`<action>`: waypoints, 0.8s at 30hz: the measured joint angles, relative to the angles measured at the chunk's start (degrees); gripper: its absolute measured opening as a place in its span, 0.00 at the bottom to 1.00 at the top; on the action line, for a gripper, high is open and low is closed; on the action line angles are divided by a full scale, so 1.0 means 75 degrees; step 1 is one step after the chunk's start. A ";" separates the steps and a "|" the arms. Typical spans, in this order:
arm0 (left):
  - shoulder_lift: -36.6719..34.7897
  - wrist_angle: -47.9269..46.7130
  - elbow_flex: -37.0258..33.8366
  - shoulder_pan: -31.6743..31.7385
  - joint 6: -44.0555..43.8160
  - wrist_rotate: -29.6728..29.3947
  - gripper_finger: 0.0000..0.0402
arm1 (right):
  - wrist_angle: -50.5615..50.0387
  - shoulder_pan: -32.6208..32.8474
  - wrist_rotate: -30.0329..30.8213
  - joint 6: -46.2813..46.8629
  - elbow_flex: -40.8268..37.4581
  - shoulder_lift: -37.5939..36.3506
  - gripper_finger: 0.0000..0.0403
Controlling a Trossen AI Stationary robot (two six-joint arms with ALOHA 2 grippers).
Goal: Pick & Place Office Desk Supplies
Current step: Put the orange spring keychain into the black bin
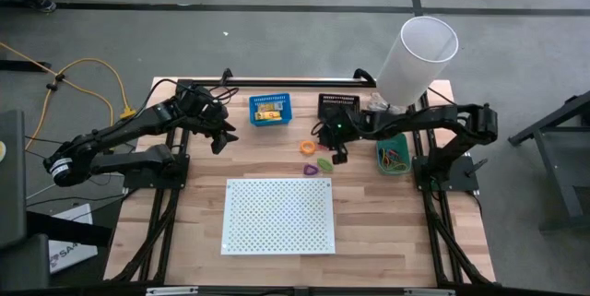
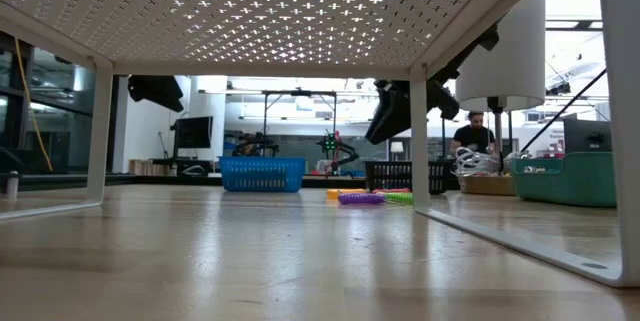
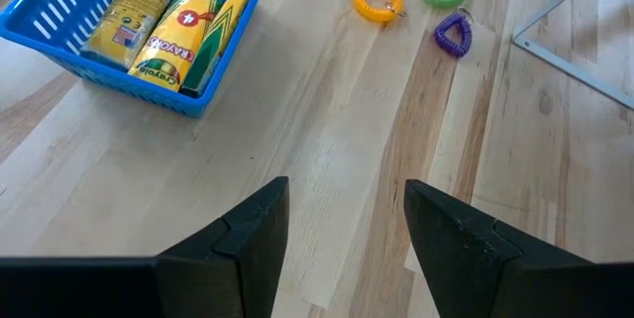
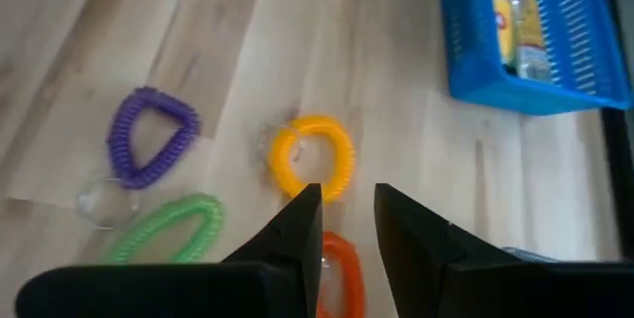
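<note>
Red loop (image 4: 337, 259) partly hidden behind right fingers (image 4: 411, 234). Blue bin (image 4: 535, 36) cut off at right wrist frame edge. Green bin (image 1: 393, 155) contents look like a tangle of coloured rubber bands. Packet (image 3: 183, 31) print partly unreadable.

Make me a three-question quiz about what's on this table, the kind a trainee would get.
1. True or false: the blue bin holds yellow packets.
2. Which loop lies nearest the white board? A orange, B purple, C green.
3. Fill in: the right gripper hovers over the ____ loop.

Key
1. True.
2. B, the purple loop; the green loop and orange loop lie farther off.
3. Red; the yellow loop sits just past its fingertips, which hold nothing.
</note>
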 joint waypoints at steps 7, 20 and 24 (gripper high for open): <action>0.0000 0.0000 0.0000 0.0001 0.0000 0.0002 0.49 | -0.0556 -0.0307 -0.1358 0.1393 -0.0002 0.0000 0.21; 0.0003 0.0000 0.0000 0.0000 0.0000 -0.0001 0.49 | -0.1359 0.0042 0.0241 0.3041 -0.0003 0.0000 0.21; 0.0003 0.0000 0.0000 0.0003 0.0000 -0.0001 0.49 | -0.1323 0.0281 0.0607 0.3205 0.0000 0.0000 0.21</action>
